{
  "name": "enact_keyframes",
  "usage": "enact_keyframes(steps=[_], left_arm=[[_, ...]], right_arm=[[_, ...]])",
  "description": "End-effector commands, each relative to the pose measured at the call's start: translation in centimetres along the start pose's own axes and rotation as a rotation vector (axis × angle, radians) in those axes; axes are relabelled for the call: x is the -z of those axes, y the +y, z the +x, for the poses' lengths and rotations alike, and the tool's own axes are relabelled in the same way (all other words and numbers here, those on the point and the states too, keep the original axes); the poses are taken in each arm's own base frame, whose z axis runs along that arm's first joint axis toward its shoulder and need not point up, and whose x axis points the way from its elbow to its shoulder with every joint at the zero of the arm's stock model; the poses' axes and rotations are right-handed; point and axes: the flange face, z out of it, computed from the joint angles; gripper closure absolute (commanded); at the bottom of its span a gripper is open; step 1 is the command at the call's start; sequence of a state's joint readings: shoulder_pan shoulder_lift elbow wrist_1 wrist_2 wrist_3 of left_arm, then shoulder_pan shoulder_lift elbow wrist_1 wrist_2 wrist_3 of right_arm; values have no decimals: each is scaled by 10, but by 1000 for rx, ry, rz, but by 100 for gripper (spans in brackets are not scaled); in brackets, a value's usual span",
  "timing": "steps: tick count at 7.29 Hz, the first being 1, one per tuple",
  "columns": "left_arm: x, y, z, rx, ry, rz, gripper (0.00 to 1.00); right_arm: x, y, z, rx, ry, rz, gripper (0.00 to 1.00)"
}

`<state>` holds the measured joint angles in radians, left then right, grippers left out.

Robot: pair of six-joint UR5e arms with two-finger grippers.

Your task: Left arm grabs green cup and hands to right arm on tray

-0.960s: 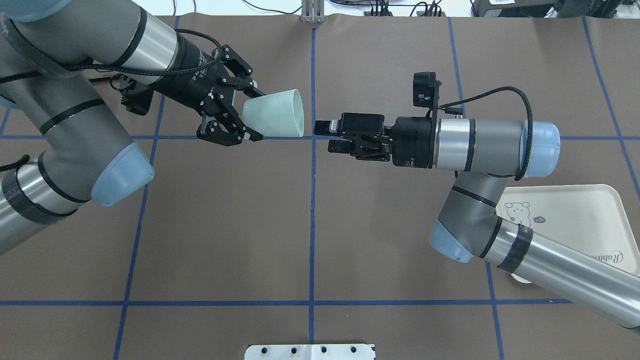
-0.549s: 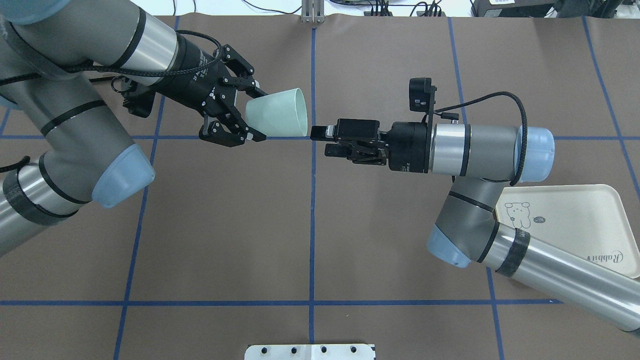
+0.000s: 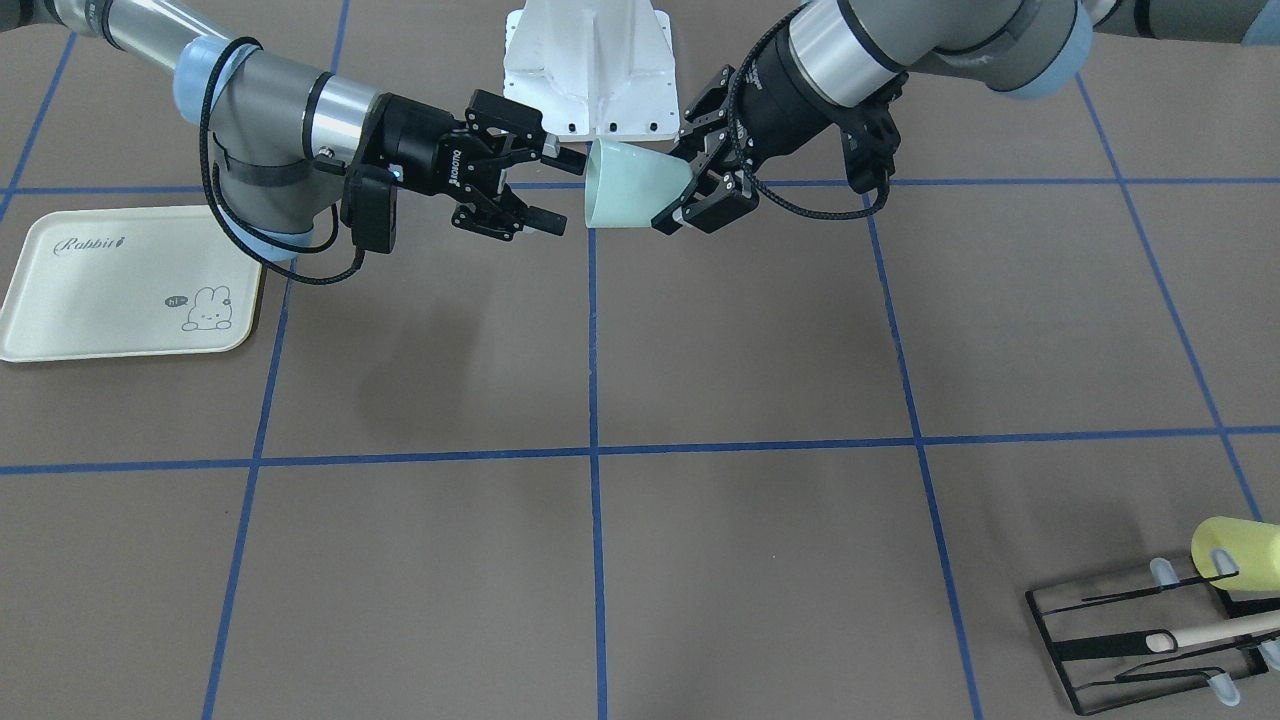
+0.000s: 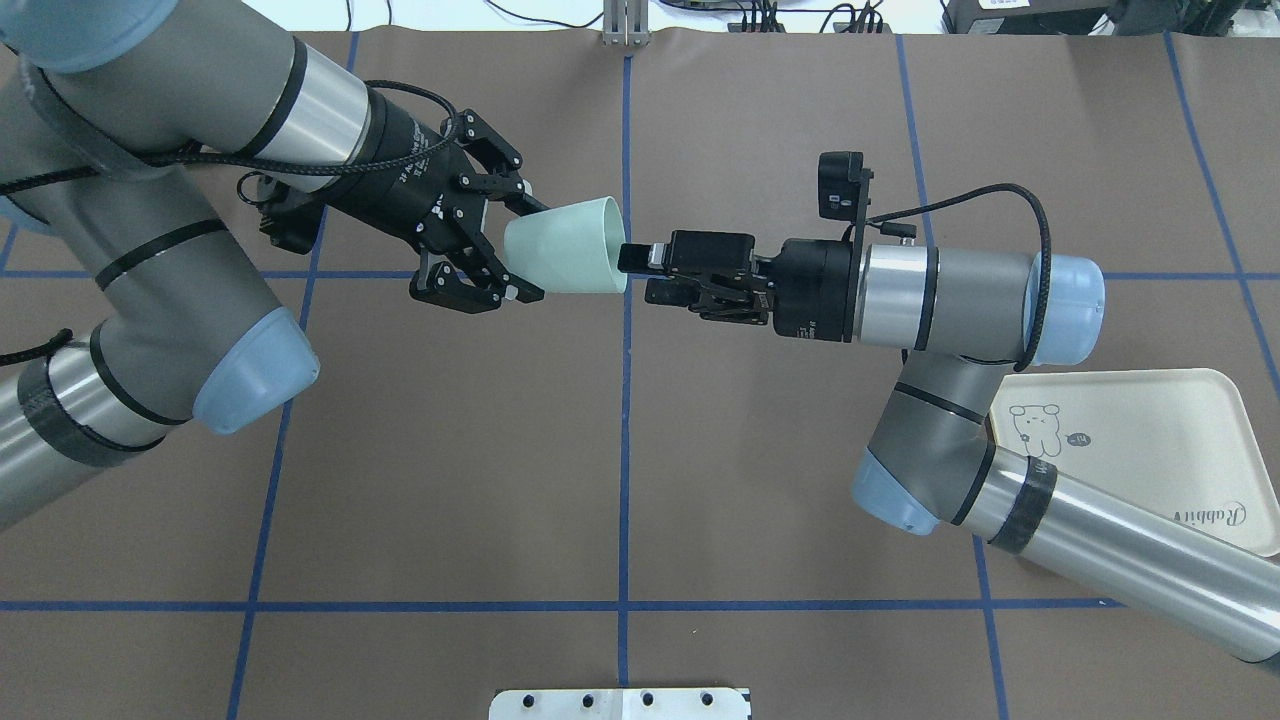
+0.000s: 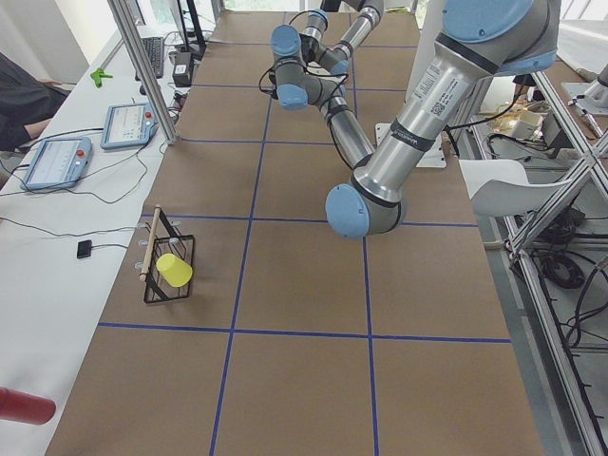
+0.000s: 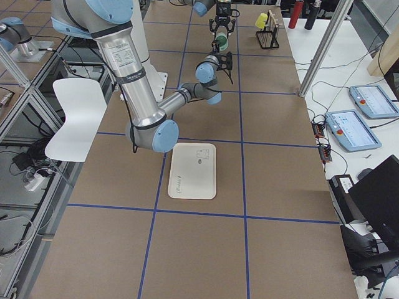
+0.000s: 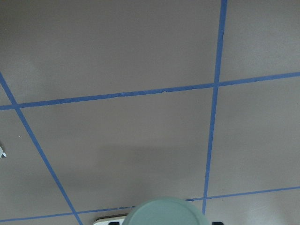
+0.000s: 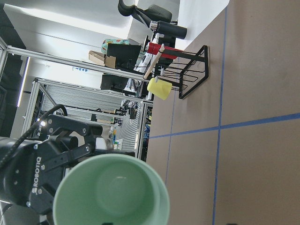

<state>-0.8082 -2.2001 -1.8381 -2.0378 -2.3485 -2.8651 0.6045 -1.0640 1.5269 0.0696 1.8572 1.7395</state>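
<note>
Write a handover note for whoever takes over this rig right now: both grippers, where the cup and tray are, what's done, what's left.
The left gripper is shut on the green cup, holding it by the base, sideways in mid-air, mouth toward the right gripper.
The right gripper is open, with its fingertips at the cup's rim and not clamped.
The tray lies flat on the robot's right side, with no cup on it.
Done: cup picked up and presented.
Left: right gripper closes on the cup, left gripper releases, cup goes onto the tray.
</note>
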Motion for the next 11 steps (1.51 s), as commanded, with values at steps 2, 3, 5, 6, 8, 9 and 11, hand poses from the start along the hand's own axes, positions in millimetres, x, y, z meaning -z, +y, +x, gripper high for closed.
enact_keyframes(steps=[2, 3, 5, 6, 8, 9, 11], left_arm=[[-1, -1, -3, 0, -4, -1, 91], [-1, 0, -4, 0, -6, -2, 91], [-4, 0, -5, -2, -10, -2, 91], [-4, -3, -5, 1, -11, 1, 92], [-4, -2, -6, 1, -11, 0, 92], [-3, -1, -6, 7, -10, -2, 92], [-2, -1, -7, 1, -7, -14, 92]], right_arm=[[-2, -3, 5, -3, 9, 21, 17], [-2, -4, 6, -4, 11, 22, 17], [-9, -4, 0, -2, 2, 20, 18], [-11, -2, 3, -6, 7, 17, 18], [-13, -1, 3, -7, 5, 14, 28], [-24, -4, 1, -7, 4, 14, 34], [-29, -4, 1, -9, 4, 11, 35]])
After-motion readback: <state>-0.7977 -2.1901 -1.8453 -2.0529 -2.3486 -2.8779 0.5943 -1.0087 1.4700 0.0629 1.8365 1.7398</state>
